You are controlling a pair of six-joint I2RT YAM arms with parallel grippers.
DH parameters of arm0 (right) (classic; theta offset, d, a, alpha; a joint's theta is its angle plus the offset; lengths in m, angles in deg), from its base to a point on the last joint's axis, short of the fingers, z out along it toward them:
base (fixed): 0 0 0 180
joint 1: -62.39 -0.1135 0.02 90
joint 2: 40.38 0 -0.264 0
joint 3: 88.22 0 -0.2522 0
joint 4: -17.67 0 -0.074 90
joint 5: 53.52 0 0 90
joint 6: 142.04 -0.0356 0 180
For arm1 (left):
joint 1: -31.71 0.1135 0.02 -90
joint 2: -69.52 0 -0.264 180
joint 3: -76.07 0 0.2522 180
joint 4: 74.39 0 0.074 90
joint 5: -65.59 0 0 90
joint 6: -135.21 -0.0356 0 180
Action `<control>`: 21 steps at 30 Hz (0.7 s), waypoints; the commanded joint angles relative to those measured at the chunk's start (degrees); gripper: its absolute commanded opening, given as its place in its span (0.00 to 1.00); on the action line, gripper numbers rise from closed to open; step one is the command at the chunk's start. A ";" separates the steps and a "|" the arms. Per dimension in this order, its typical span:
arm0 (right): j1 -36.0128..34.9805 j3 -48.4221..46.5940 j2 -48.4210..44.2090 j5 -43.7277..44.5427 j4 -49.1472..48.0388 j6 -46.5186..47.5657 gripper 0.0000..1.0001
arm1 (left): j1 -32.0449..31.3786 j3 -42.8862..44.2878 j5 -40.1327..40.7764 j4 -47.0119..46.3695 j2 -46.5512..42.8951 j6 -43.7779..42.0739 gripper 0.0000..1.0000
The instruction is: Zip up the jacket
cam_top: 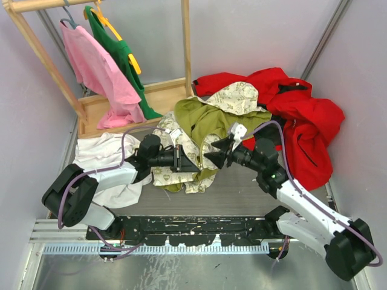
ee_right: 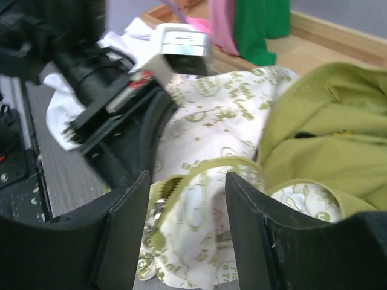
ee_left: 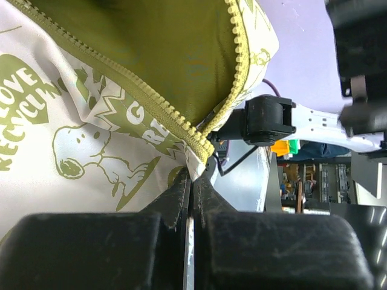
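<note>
We see the jacket [cam_top: 202, 118] crumpled at the middle of the counter [cam_top: 242, 193], lying far-right to near-left, olive and cream-printed sides showing, zip [ee_left: 163, 115] undone, left gripper [ee_left: 192, 181] pinching its zip end, right gripper [ee_right: 184, 187] with jaws apart near the zip.

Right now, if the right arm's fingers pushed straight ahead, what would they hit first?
Most likely the zipper edge of the jacket, lying beyond the open right fingers; the left arm's fingers seem just behind it.

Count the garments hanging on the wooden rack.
2: a pink shirt on the left and a green shirt just right of it, both on hangers on the rack. Others may hang out of frame.
</note>
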 commanded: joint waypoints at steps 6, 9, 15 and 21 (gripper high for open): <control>-16.96 10.16 -10.22 11.91 -2.77 28.98 0.58 | 0.09 2.23 -3.35 -1.48 -0.94 2.02 0.00; -20.81 11.19 -11.88 16.18 -1.71 34.00 0.57 | -0.01 2.32 -3.40 -1.48 -1.20 2.10 0.00; -27.23 11.67 -11.04 25.47 -1.24 42.74 0.55 | 0.10 2.23 -3.87 -0.81 -1.64 1.72 0.00; -30.42 12.53 -9.18 29.38 -2.26 48.61 0.46 | 0.05 2.44 -3.45 1.33 -2.59 0.47 0.00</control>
